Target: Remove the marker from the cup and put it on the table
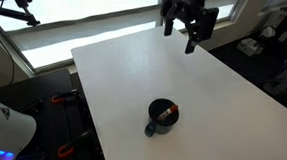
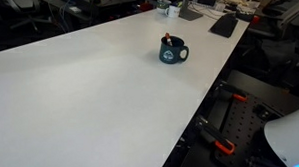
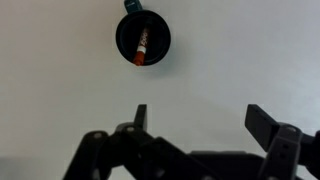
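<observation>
The dark blue-black cup [image 1: 162, 117] stands on the white table [image 1: 154, 71] near its front edge, handle toward the front left. It also shows in an exterior view [image 2: 172, 52] and at the top of the wrist view [image 3: 142, 38]. The reddish-orange marker [image 3: 141, 46] with a pale part leans inside the cup; its tip shows at the rim in both exterior views [image 1: 171, 113] [image 2: 167, 37]. My gripper [image 1: 186, 33] hangs high above the far side of the table, well away from the cup. Its fingers are spread wide and empty in the wrist view [image 3: 200, 118].
On the table's far end are a keyboard [image 2: 224, 24] and desk clutter [image 2: 182, 7]. A dark stand [image 1: 18, 2] sits by the window. A black robot stand with red-marked gear [image 2: 222, 146] lies beside the table's long edge.
</observation>
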`<action>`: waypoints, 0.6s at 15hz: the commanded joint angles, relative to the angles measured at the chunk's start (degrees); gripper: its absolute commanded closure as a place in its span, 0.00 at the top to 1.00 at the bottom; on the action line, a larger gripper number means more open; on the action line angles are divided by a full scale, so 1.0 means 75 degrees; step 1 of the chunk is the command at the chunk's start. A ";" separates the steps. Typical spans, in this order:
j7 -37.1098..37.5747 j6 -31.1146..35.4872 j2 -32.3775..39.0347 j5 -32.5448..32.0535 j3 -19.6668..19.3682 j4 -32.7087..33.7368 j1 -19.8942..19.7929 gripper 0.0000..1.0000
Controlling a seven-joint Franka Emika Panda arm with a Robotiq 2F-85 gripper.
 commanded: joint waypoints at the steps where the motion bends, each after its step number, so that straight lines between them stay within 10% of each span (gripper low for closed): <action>1: 0.0856 0.0017 0.0332 -0.0611 0.0157 0.0185 -0.0194 1.00; 9: 0.1873 0.0057 0.0882 -0.1490 0.0084 0.0167 -0.0311 1.00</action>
